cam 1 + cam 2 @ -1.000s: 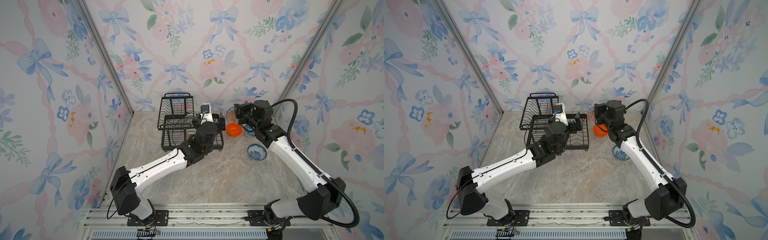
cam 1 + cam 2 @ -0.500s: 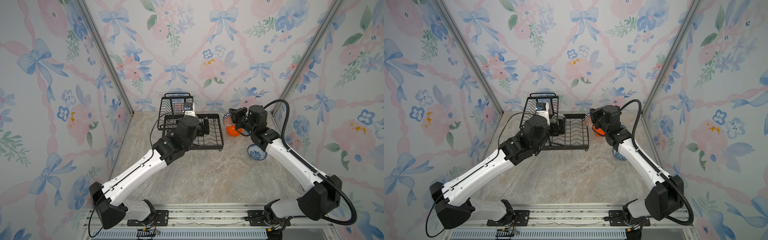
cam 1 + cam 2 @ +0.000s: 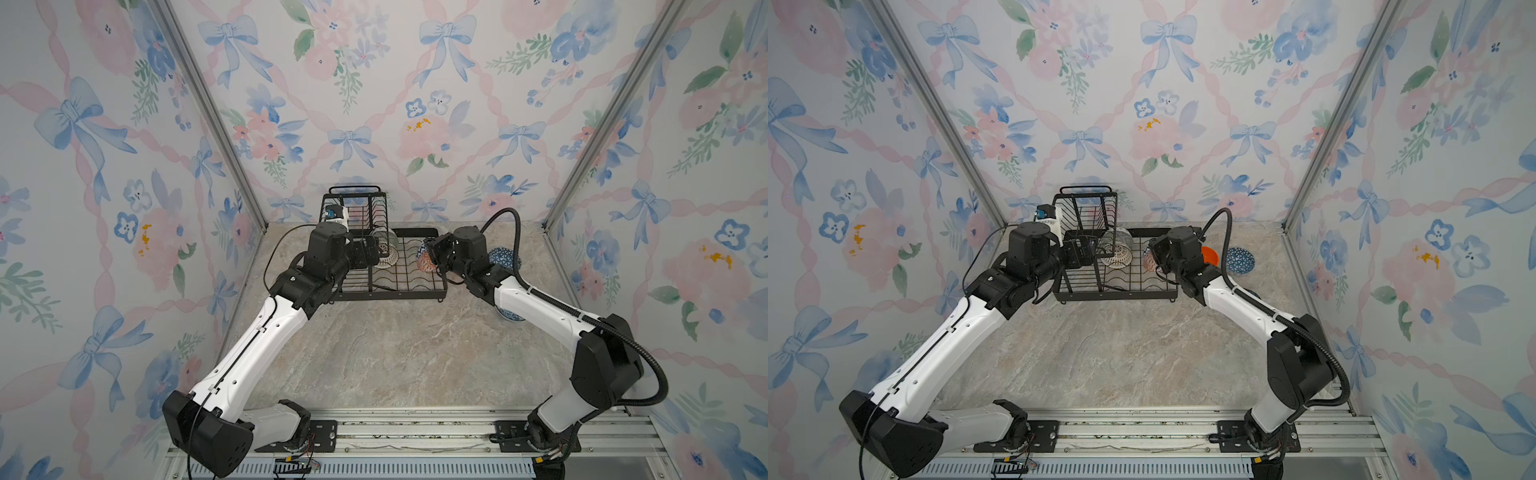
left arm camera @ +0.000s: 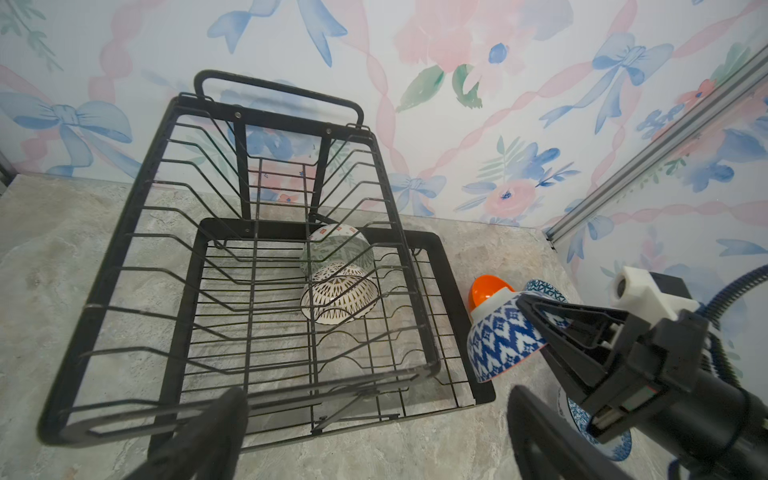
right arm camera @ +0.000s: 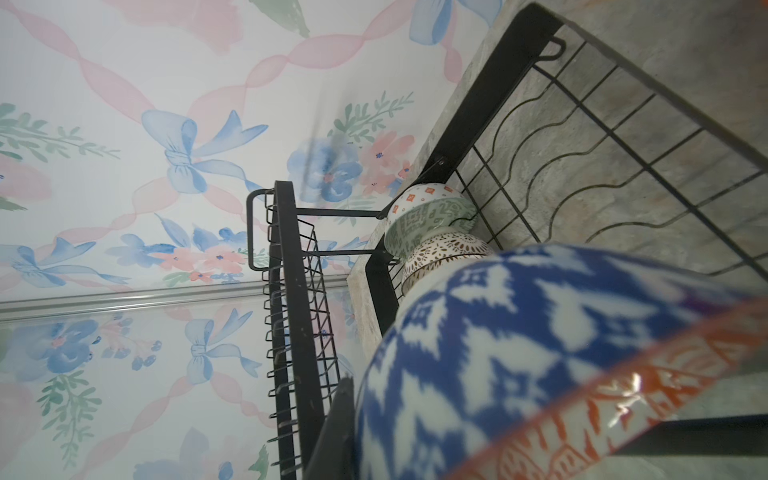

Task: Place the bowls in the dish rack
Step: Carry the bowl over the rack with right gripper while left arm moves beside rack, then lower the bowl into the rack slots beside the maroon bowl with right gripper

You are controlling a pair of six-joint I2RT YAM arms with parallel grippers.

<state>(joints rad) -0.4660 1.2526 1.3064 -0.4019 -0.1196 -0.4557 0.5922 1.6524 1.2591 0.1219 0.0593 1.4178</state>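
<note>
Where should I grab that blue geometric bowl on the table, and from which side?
Pinch the rim of the blue geometric bowl from above, one finger inside, one outside, since it seems to sit mouth-up. Take the edge facing away from the orange bowl.

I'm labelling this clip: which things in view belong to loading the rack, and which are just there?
Job: dish rack; grey-green bowl and lattice bowl in its lower tray; blue-patterned bowl with orange band, held by the right tool; plain orange bowl, blue geometric bowl, floral bowl on the tabletop.
Just there: floral walls, aluminium rail.
</note>
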